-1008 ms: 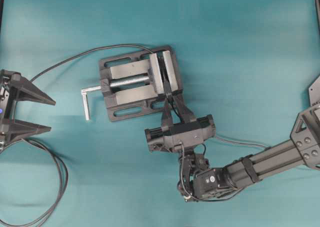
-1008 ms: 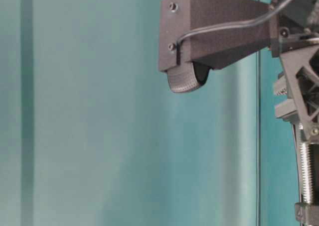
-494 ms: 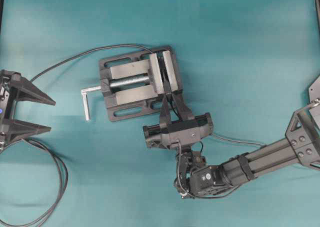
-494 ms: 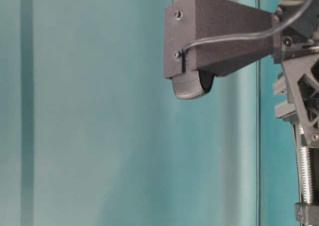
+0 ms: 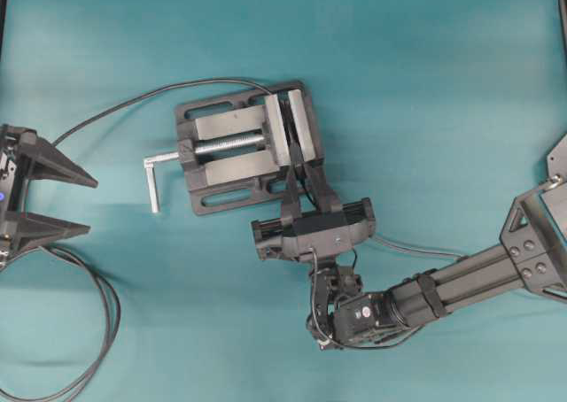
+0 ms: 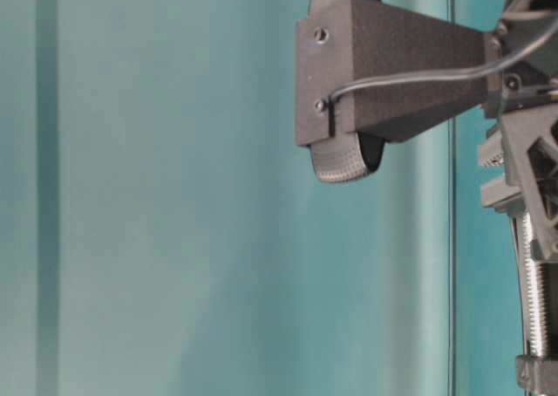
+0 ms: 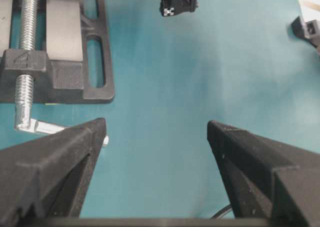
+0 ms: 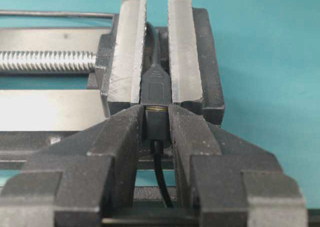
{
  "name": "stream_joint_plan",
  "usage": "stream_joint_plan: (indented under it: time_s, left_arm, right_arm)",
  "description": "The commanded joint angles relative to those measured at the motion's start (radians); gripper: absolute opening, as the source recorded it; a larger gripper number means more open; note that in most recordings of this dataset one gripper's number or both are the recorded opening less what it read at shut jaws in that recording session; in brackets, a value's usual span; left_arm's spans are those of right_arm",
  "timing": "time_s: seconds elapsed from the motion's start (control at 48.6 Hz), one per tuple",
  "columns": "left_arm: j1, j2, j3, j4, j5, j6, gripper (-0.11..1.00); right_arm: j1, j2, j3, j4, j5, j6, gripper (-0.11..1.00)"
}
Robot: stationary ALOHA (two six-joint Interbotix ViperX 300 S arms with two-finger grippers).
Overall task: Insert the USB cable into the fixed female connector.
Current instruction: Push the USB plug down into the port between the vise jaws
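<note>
Two arms share a teal table (image 5: 443, 65), ordered here by size. Largest is the grey vise (image 5: 244, 145), its steel cheeks clamping the fixed female connector (image 8: 154, 88) level and lengthwise in the slot between them; that socket's long cable (image 5: 133, 105) loops away to the left. The right gripper (image 8: 156, 118) is clenched on the black plug of the USB cable (image 8: 155, 124), whose lead (image 8: 161, 174) trails back between the fingers. In the right wrist view the plug meets the socket's mouth in line with it, a thin brass-coloured edge showing at the joint, so mating appears begun or nearly complete; whether it is fully seated cannot be told. The left gripper (image 7: 155, 137) stands released and wide, well apart at the table's left edge, holding nothing. Remaining, by judgement: press home if needed, then let go.
</note>
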Motion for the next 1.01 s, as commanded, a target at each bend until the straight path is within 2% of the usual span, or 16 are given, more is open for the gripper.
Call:
stream_joint_plan:
  time_s: [0.0, 0.987]
  left_arm:
    - [-0.002, 0.009, -0.011, 0.002, -0.003, 0.002, 1.00]
    - [-0.002, 0.009, -0.012, 0.002, -0.003, 0.002, 1.00]
  right_arm:
    - [-0.123, -0.018, -0.008, -0.029, -0.009, 0.002, 0.21]
    - [-0.141, -0.035, 0.006, -0.028, 0.031, 0.000, 0.21]
